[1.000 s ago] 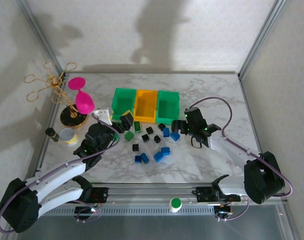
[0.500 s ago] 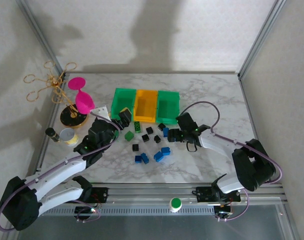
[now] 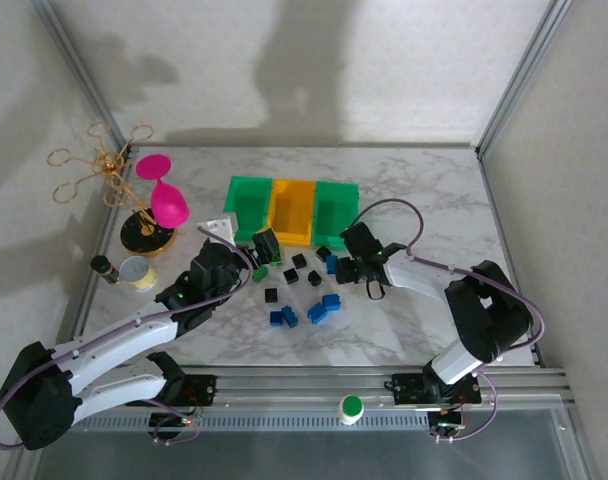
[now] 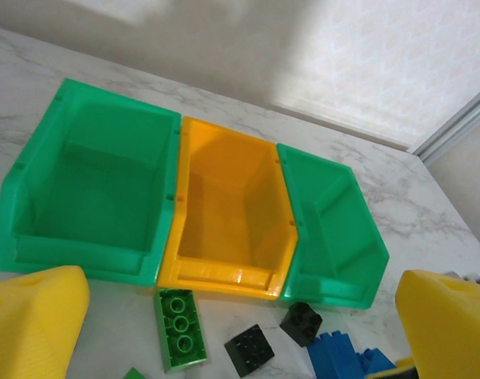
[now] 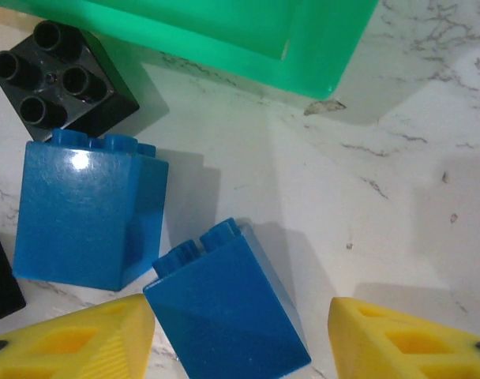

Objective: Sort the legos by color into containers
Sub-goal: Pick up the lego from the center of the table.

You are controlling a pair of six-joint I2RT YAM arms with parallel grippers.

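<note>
Right gripper (image 3: pixel 344 268) is straddling a blue lego (image 5: pixel 224 308) lying on the tabletop (image 3: pixel 424 200) near the right end of the containers (image 4: pixel 224 276). Its jaws are spread, with a sliver of gap showing on one side. Left gripper (image 3: pixel 265 247) is hovering before them, jaws gaping wide.

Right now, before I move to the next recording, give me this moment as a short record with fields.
bins: left green bin, orange bin, right green bin, side by side, no bricks seen inside
bricks: green brick, black brick and others loose on the table in front of the bins
left claw: open, holding nothing, facing the bins
right claw: open, fingers either side of a blue brick, gap on one side
sorted: none yet
</note>
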